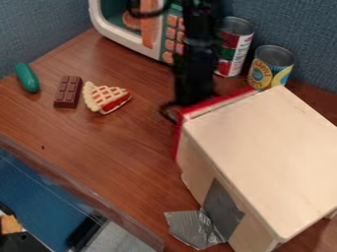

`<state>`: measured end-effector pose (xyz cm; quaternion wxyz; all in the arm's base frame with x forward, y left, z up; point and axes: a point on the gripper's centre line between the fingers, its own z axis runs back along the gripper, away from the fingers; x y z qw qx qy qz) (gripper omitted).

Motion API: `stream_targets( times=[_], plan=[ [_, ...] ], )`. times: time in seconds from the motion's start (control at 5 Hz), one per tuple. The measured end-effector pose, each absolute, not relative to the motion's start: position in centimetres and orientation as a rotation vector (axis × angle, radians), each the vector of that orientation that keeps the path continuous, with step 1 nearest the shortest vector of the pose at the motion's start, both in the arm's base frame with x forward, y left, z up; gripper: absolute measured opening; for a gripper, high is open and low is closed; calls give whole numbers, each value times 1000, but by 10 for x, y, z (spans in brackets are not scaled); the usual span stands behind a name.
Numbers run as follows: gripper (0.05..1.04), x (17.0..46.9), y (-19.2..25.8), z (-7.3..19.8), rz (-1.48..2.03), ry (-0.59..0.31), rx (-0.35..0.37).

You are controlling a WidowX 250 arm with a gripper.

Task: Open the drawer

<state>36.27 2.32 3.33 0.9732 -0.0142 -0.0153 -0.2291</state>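
Cabinet (263, 147), red front (176, 139) just beside the black end effector (184, 104)

A toy-kitchen setup: microwave (150, 30), pie slice (105, 97), cans (270, 67), wooden tabletop (109, 147).

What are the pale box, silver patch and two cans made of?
Pale box: probably wood or plywood, matte; light tan, plain flat panels. Silver patch: likely duct tape, semi-gloss; bright creases. Red can, yellow can: likely metal, printed labels; grey metallic tops.
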Motion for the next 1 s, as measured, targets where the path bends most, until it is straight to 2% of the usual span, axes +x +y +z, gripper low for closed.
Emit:
stream_targets(
  times=[0.2,0.6,0.8,1.0],
  plan=[
    [127,373,51,33,-440,-20,-10],
    [123,384,81,36,-428,-9,21],
    [154,382,82,34,-434,6,14],
    [375,382,82,35,-467,11,13]
  ],
)
